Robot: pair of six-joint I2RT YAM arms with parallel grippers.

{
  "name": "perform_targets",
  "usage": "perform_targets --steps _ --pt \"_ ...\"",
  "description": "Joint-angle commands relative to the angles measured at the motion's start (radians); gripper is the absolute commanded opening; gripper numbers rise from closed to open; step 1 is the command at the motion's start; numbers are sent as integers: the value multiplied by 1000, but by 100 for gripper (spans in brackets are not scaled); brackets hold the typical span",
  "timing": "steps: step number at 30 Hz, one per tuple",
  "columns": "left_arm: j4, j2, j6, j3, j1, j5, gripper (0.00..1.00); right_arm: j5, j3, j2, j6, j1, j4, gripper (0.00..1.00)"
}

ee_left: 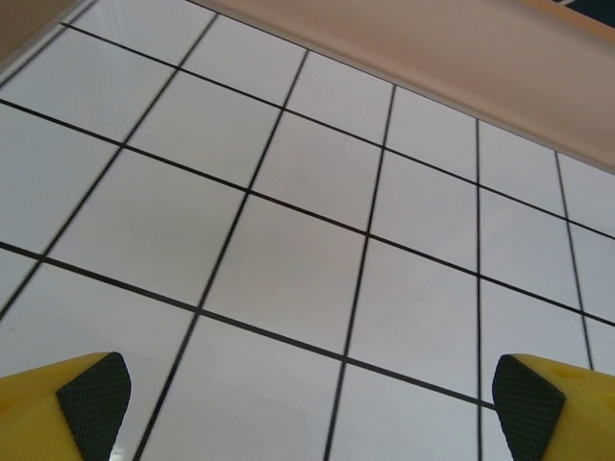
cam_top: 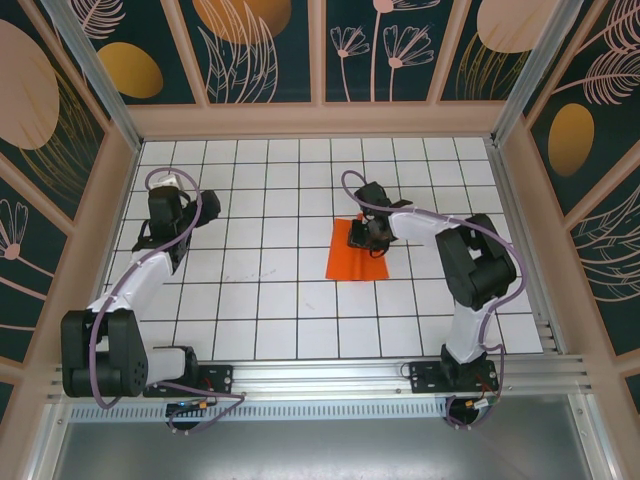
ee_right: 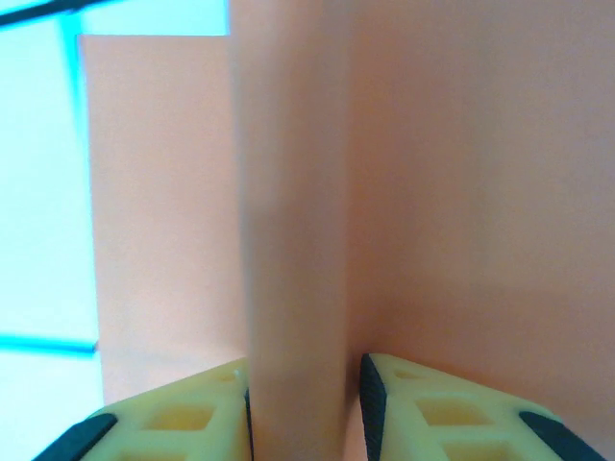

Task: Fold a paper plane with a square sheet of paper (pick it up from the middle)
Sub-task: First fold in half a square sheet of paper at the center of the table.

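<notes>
White grid tiles cover the tabletop, which is boxed in by dark leaf-patterned wall panels. From the overhead camera I see the square sheet of bright orange paper lying a little right of the tabletop's centre, with its edges nearly square to the grid lines.

The right tool sits directly on top of the sheet, over its far right part. Its body hides the exact contact point, so I cannot say whether the grip will be truly at the middle. In the right wrist camera, the two pale yellow fingers have a raised ridge of the orange paper between them. The ridge does not yet touch the right black pad, so I read this tool as still closing on the paper. The ridge runs straight away from the tool, and the rest of the sheet spreads out flat to either side.

That is what the next move depends on, as I judge it. The paper is under the right tool, not beside it, so a lift has to go straight up, along neither side of the ridge.

The left tool hangs over bare tiles near the far left wall. Its yellow fingers are spread wide with nothing between them, and it is well apart from the sheet. The right arm is by far the nearer.
</notes>
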Motion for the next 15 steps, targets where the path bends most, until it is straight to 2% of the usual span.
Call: perform_targets --steps 1,6,9,15 --pt "6 26 -71 25 6 140 99 -302 -36 -84 32 11 176 27" --pt "166 76 -254 -37 6 413 99 -505 -78 -124 106 11 376 26" --pt "294 109 -366 -95 0 535 99 -584 -95 -112 146 10 456 27" --pt "308 131 -380 -118 -76 519 98 -561 -77 -33 119 0 423 30"
